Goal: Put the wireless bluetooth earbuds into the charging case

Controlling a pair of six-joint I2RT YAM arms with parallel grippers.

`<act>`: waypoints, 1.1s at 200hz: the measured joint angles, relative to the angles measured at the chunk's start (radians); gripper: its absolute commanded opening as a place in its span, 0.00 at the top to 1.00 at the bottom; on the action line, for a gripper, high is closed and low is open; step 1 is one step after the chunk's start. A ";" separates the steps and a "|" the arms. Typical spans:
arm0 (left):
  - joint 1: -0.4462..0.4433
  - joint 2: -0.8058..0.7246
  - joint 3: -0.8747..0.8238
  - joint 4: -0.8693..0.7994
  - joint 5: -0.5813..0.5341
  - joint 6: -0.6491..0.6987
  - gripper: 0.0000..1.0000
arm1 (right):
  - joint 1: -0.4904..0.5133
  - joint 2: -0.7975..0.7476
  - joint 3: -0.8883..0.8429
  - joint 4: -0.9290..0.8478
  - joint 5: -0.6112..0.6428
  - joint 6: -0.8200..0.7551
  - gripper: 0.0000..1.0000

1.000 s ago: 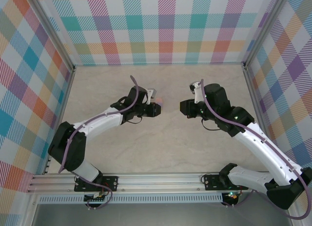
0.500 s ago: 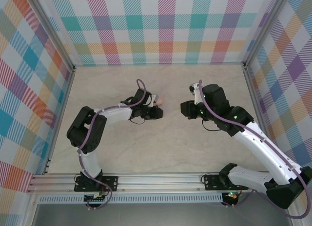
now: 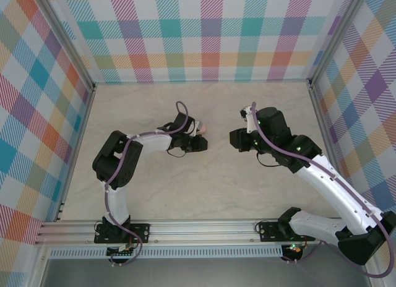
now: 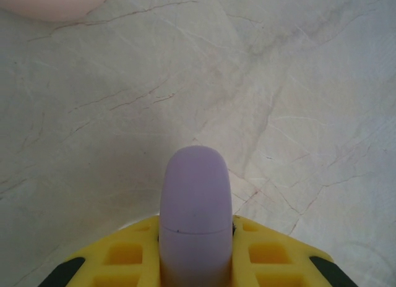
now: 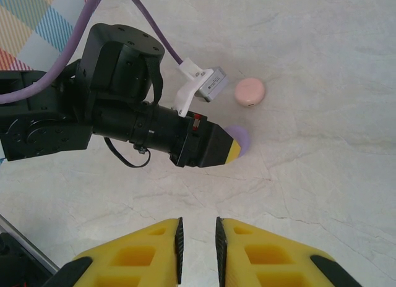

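The left fingers are squeezing a purple case tight, just above the surface. A pink case is lying on the surface near it. The right fingers are hanging nearly closed, holding nothing, well apart from both.

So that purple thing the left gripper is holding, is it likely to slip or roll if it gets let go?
Probably slippery: the purple case looks smooth, glossy and rounded, and the left gripper pinches only its lower end. Set on the marble table, its domed shape could well roll or rock. It seems rigid plastic and light, like the pink case lying nearby.
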 measured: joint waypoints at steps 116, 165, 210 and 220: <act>0.001 -0.016 0.032 -0.114 -0.113 0.048 0.26 | 0.000 0.008 -0.001 -0.063 0.201 0.004 0.66; 0.002 -0.147 0.032 -0.251 -0.258 0.120 0.23 | -0.001 0.013 -0.106 -0.048 0.464 0.004 0.64; 0.002 -0.286 0.032 -0.339 -0.435 0.195 0.23 | -0.037 0.008 -0.261 0.068 0.668 -0.029 0.60; 0.002 -0.313 0.027 -0.344 -0.480 0.212 0.22 | -0.062 -0.001 -0.308 0.118 0.694 -0.050 0.60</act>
